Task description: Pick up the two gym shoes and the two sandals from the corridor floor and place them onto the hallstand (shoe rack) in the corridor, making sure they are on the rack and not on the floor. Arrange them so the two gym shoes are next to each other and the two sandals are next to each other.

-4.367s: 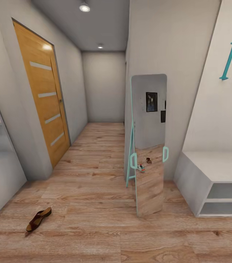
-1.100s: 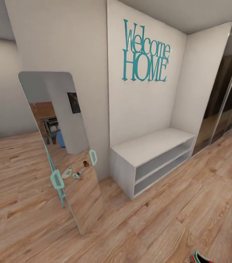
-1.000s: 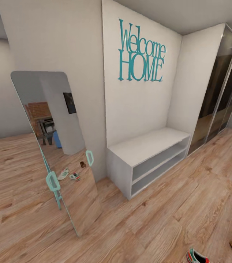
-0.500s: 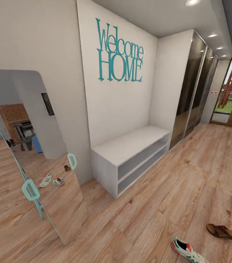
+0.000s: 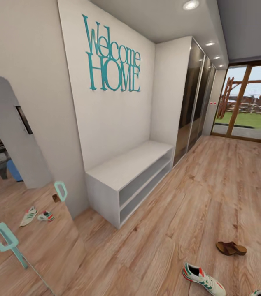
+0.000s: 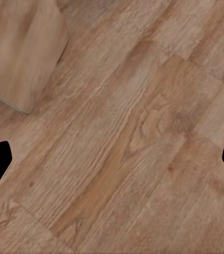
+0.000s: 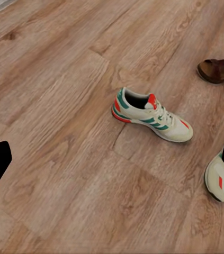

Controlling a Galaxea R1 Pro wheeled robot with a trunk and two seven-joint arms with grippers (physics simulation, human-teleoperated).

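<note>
Shoes come into sight as our head view swings right along the corridor: the leaning mirror (image 5: pixel 23 230) slides toward the left edge and the glass door (image 5: pixel 245 102) at the far end appears. That means we now have targets to go for. One gym shoe (image 5: pixel 202 278) lies on the corridor floor (image 5: pixel 196 197) low in the head view, with a sandal (image 5: pixel 231 248) near it, apart, farther down the corridor. A second gym shoe (image 7: pixel 221 177) sits just beside the first in the right wrist view, cut off at the frame edge.

The white two-tier bench (image 5: pixel 126 172) under the Welcome HOME lettering (image 5: pixel 112 57) has no upper shelves, but we judge it is the hallstand; nothing sits on it.

Left tool (image 6: pixel 112 164) is spread over bare floor, pinching nothing. Right tool (image 7: pixel 112 164) is spread too, hovering above the shoes, not touching them. All pickups remain; we judge the near gym shoe comes first.
</note>
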